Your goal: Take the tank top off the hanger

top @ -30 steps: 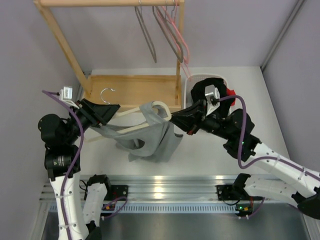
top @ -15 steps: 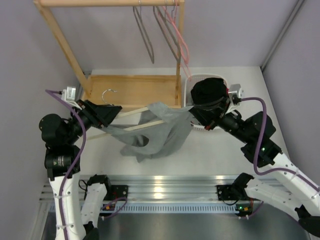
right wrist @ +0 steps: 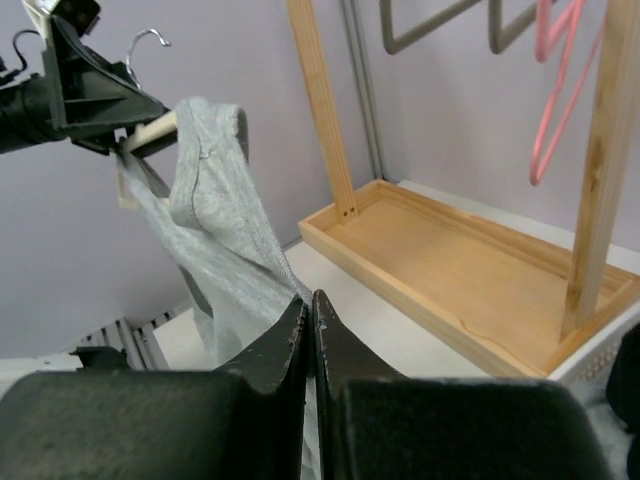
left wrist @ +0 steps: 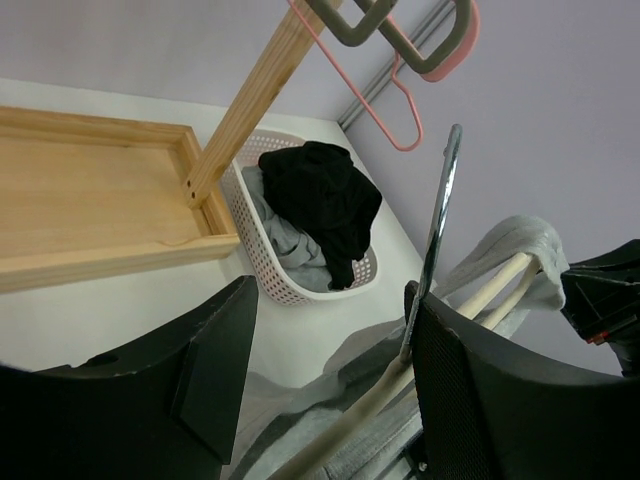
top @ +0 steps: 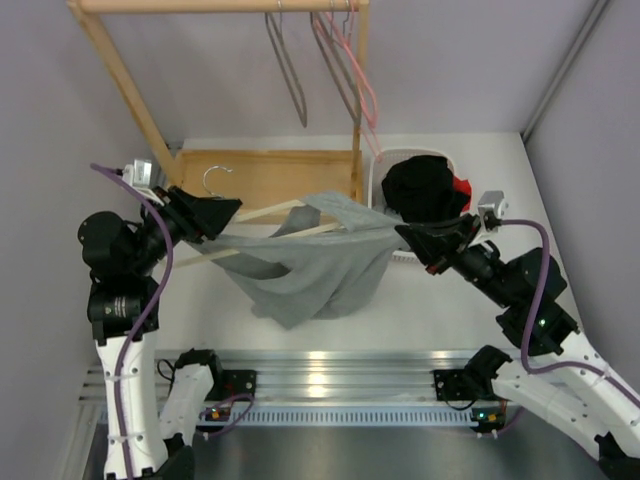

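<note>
The grey tank top (top: 310, 275) hangs stretched in the air between my two grippers. One strap still loops over the wooden hanger (top: 270, 213), whose metal hook (top: 213, 180) points up. My left gripper (top: 215, 213), partly open, holds the hanger at its neck. In the left wrist view the hanger (left wrist: 470, 300) runs between the fingers of the left gripper (left wrist: 330, 290), with grey cloth (left wrist: 520, 235) on its far end. My right gripper (top: 403, 233) is shut on the tank top's edge. The right wrist view shows the right gripper (right wrist: 308, 297) with its jaws together, pinching the cloth (right wrist: 215, 200).
A wooden rack with a base tray (top: 270, 175) stands behind, with several empty hangers (top: 340, 60) on its rail. A white basket (top: 372, 190) holding black and red clothes sits at the back right, just behind my right gripper.
My right gripper has pulled the tank top to the right, away from the hanger. The cloth has spread out and gone taut. My left gripper has stayed nearly in place with the hanger.
</note>
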`<action>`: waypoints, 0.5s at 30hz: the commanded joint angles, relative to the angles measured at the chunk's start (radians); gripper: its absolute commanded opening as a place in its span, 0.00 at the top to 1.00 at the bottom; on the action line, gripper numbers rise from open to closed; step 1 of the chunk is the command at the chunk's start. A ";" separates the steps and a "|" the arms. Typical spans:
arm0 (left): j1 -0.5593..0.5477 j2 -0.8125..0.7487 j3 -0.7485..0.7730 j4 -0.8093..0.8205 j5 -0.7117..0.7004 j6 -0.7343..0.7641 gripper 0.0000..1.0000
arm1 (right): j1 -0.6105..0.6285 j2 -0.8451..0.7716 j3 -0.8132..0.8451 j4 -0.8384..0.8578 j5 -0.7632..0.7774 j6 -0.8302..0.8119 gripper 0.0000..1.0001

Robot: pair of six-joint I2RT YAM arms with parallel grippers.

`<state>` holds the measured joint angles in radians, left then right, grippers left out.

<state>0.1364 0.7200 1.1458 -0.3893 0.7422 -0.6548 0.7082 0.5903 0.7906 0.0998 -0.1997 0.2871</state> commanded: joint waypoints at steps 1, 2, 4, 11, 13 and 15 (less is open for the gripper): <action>-0.011 0.004 0.068 0.047 -0.008 0.078 1.00 | -0.030 -0.108 -0.021 -0.014 0.146 -0.046 1.00; -0.017 0.010 0.068 0.046 0.003 0.070 1.00 | -0.032 -0.113 0.004 -0.061 0.175 -0.058 1.00; -0.017 0.015 0.068 0.046 0.029 0.067 1.00 | -0.030 -0.110 0.045 -0.116 0.206 -0.094 1.00; -0.029 0.030 0.097 0.047 0.014 0.078 1.00 | -0.030 -0.181 0.013 -0.190 0.327 -0.112 1.00; -0.031 0.045 0.114 0.047 0.028 0.086 1.00 | -0.032 -0.196 0.012 -0.221 0.361 -0.117 1.00; -0.049 0.068 0.143 0.047 0.067 0.098 1.00 | -0.032 -0.211 0.013 -0.232 0.402 -0.131 1.00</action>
<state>0.1005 0.7639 1.2255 -0.3927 0.7864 -0.6006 0.7013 0.4152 0.7853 -0.0875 0.0586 0.1989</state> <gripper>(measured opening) 0.639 0.002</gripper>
